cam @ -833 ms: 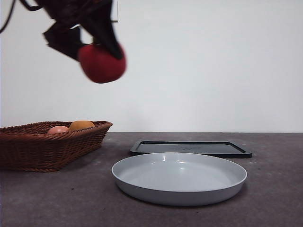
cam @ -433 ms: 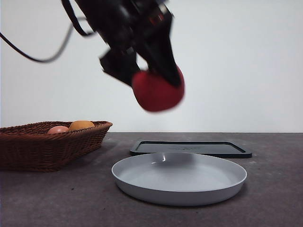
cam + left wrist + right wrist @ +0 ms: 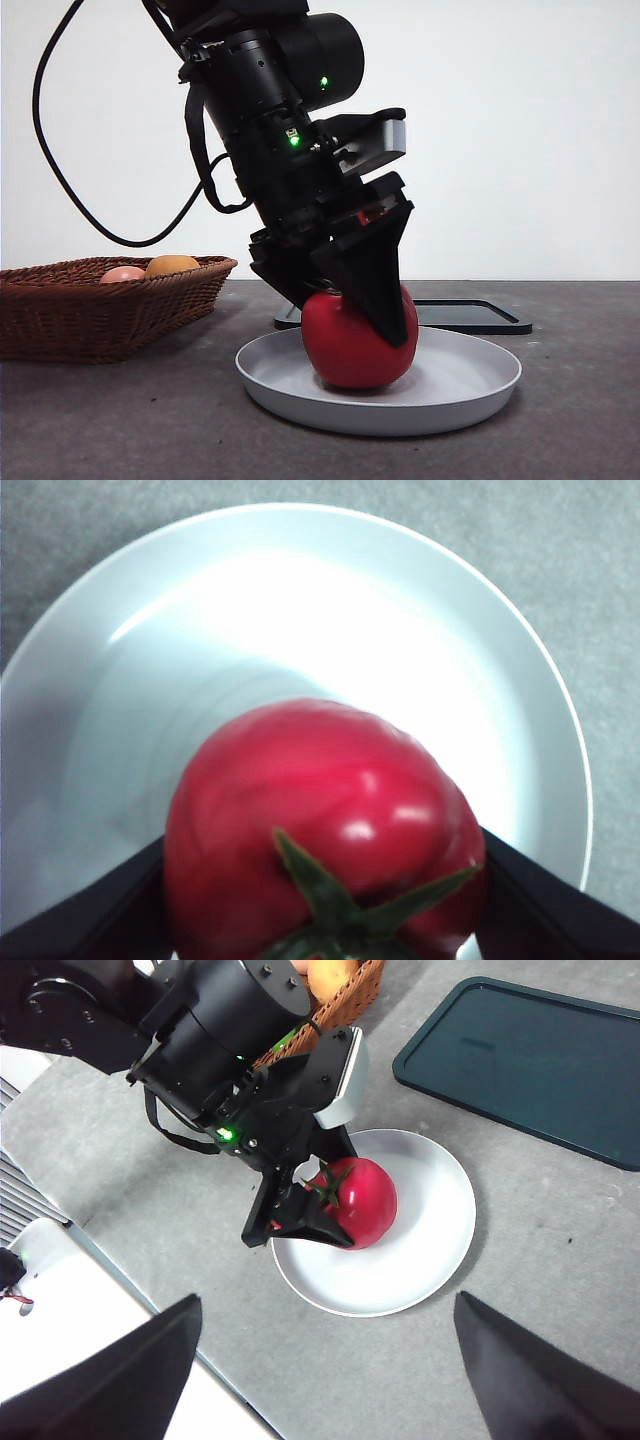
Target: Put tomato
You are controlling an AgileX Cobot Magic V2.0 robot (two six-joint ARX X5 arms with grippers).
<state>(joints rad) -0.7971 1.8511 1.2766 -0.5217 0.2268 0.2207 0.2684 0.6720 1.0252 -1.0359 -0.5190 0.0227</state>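
Tomato: the glossy deep-red round tomato (image 3: 352, 340) with green leafy stem sits in the shallow round white plate (image 3: 470, 392), touching its floor
Left gripper (image 3: 345, 300): black jaws clamped on the tomato's two sides
Right gripper (image 3: 320, 1360): high above the table, jaws spread wide, holding nothing
Backdrop: brown woven wicker basket (image 3: 90, 315); flat dark rectangular tray (image 3: 470, 315) behind the plate

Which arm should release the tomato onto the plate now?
Left: its hand is shut on the tomato, already down in the white plate. The right hand hangs open high above.
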